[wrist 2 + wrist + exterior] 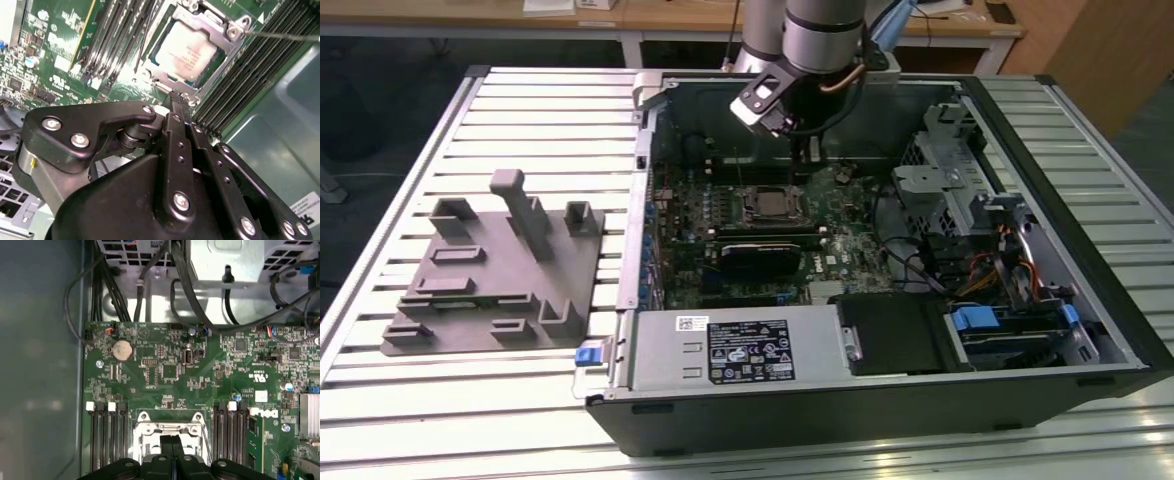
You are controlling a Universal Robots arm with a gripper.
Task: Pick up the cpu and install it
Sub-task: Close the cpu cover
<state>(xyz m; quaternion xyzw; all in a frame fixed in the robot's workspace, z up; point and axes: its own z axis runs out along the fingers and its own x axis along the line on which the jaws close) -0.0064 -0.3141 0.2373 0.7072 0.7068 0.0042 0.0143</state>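
Note:
The cpu (186, 54) shows its pale silver face inside the metal socket frame (231, 36) on the green motherboard (170, 372). In the exterior view the socket (765, 205) sits mid-board inside the open computer case (881, 400). My gripper (810, 150) hangs just above the board, a little beyond the socket's far side. In both wrist views the black fingers (176, 130) press together with nothing between them, and the gripper (172, 442) tips sit over the socket frame (170, 427).
Memory slots (106, 440) flank the socket on both sides. A black expansion card (761, 257) lies nearer the front, with cables (987, 270) and drive bays at the exterior view's right. A grey tray with upright blocks (494, 270) rests on the slatted table left of the case.

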